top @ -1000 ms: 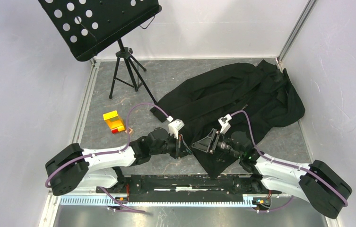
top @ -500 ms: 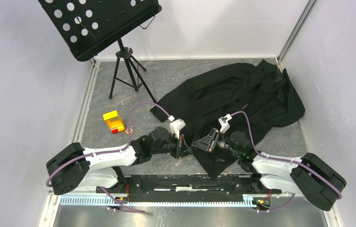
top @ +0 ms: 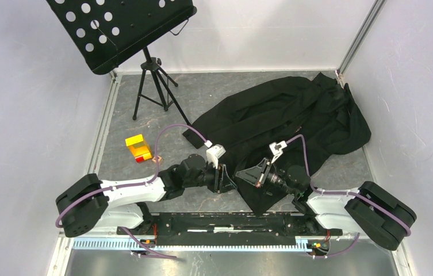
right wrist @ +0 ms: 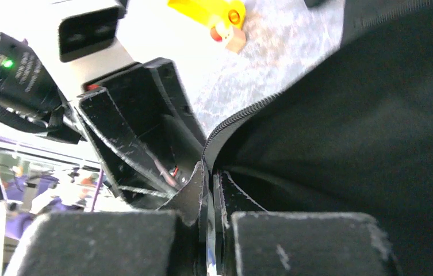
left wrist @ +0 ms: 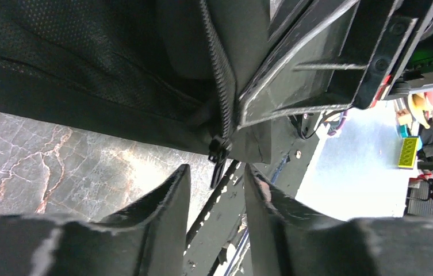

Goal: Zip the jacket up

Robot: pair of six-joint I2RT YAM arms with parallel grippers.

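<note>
Right gripper pinching jacket, grey tabletop, white walls

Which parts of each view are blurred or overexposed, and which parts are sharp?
Top external: evenly lit and sharp, though the black jacket shows little detail. Left wrist: the zipper teeth are sharp, the left gripper's fingers soft, the right background washed out. Right wrist: the right gripper's fingers blurred, upper left overexposed.

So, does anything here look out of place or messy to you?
The jacket lies crumpled and bunched toward the far right of the table rather than spread flat. A yellow toy block and a music stand share the surface and seem unrelated to zipping. Nothing looks spilled or broken.
</note>
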